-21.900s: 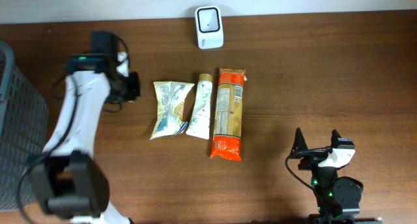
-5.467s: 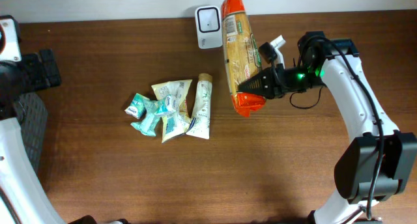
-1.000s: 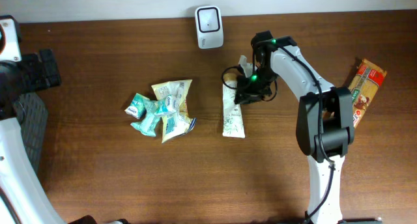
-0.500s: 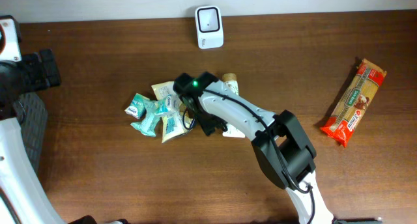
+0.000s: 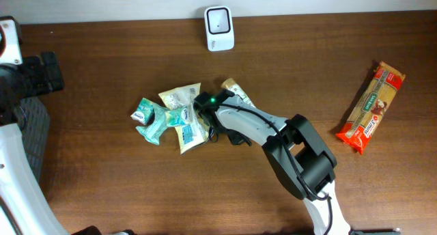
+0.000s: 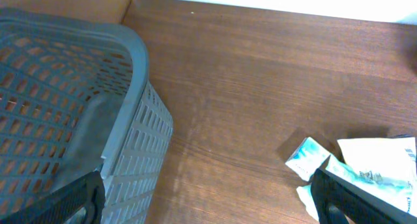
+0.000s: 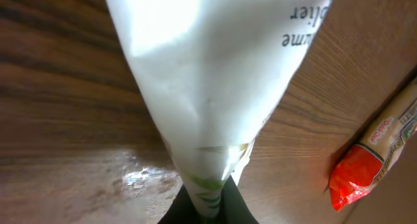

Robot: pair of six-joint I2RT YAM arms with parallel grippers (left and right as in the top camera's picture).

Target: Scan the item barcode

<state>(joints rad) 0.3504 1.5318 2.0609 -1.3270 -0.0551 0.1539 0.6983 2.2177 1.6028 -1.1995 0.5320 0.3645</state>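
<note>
Right pincer: my right pincer [image 7: 207, 208] is pressed together on the flat crimped end of the tube [image 7: 208, 87]. My dark fingertips show at the bottom edge of my wrist view with the crimp caught between them.
Tube: white with green print, it fills the middle of my right wrist view. From overhead only its capped end pokes out beside my right arm, near the middle of the tabletop [image 5: 102, 187]. The rest is hidden under the arm, and I cannot tell whether it is lifted or lying flat.
Scanner: the white scanner [image 5: 220, 29] stands at the far edge, well apart from the tube.
Left pincer: my left pincer [image 6: 207, 191] is spread wide with nothing between the fingers, over the left part of the dark wood.
Basket: a grey slatted basket [image 6: 78, 120] sits just beside my left pincer.
Pouches: pale pouches [image 5: 183, 119] and small teal packets [image 5: 147, 115] lie heaped together, touching, just left of my right wrist.
Pasta pack: the orange-ended pasta pack [image 5: 372, 105] lies tilted at the right side, well apart from everything else.
</note>
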